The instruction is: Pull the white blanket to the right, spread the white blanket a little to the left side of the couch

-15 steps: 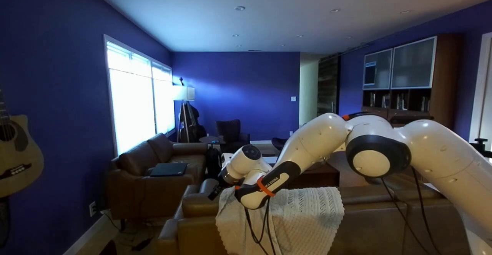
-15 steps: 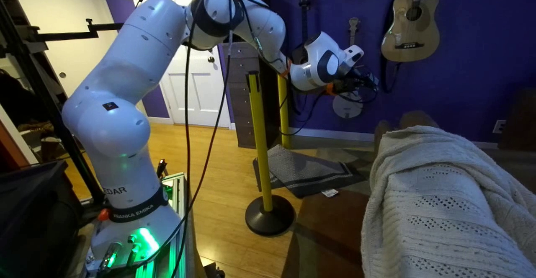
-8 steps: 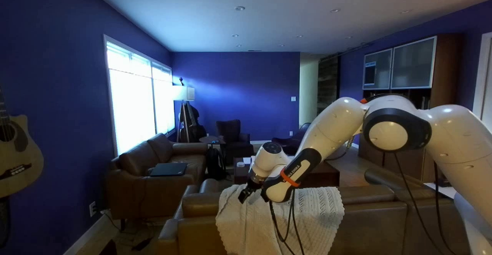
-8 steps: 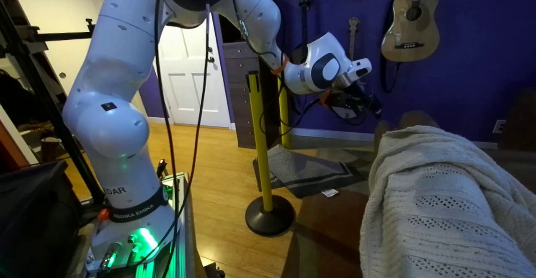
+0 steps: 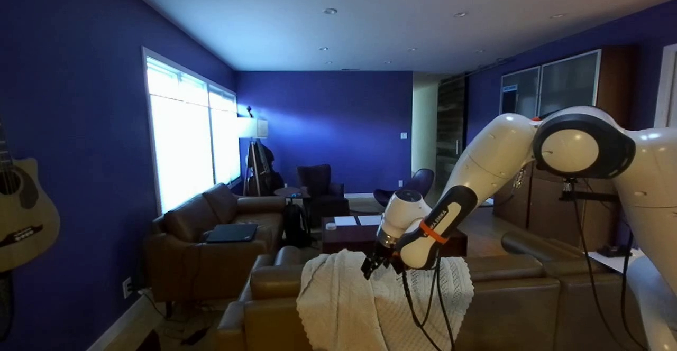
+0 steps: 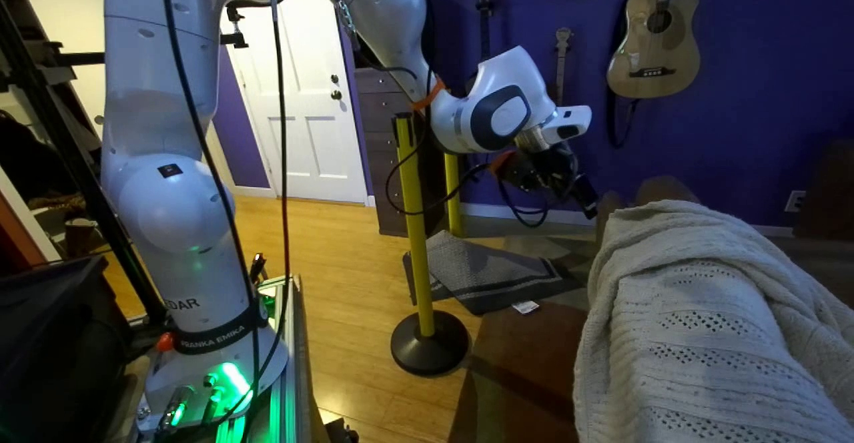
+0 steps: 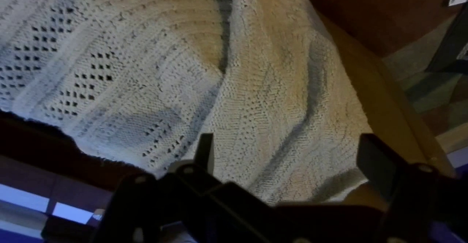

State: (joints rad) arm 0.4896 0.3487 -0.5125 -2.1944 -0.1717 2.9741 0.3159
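Though near the white blanket's (image 7: 263,96) edge, gripper (image 7: 285,148) with room between jaws.

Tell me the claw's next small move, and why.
Probably ease the claw down toward the white blanket: in the wrist view the fingers stand wide apart, framing the blanket's creases without gripping them.

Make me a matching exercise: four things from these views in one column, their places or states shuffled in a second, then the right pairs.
1. White blanket
2. Gripper
3. Acoustic guitar
4. Nearer yellow post

A. Hung on the wall
B. Draped over the couch
C. Standing on a round black base
D. Open

Pairs: 1-B; 2-D; 3-A; 4-C
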